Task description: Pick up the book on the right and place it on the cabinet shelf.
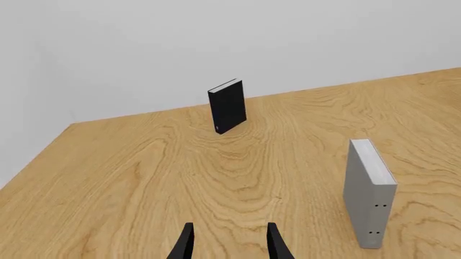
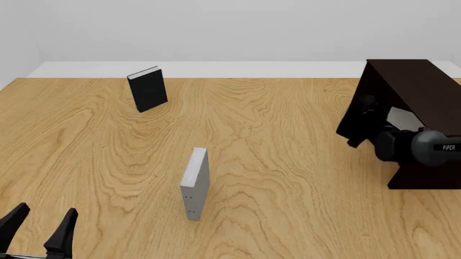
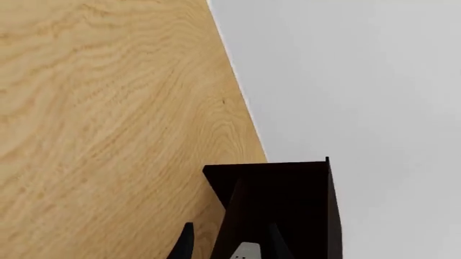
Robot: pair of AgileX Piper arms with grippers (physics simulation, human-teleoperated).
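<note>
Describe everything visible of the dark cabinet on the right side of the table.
The large boxy very dark brown wooden cabinet stands on the light wood-grain table at its right edge, tilted or angled so its open side faces the arms. Its panels look flat, plain and matte. A light grey book shows inside the opening, with the right gripper reaching in at it; whether the gripper grips the book cannot be told. The right arm hides part of the interior.

A broad wooden table [image 2: 273,162] with bold, looping light-oak grain fills nearly the whole scene. Behind the table's far edge rises a plain pale grey wall [image 2: 216,27], bare and evenly lit. Light is soft and diffuse, casting only faint shadows on the tabletop.
</note>
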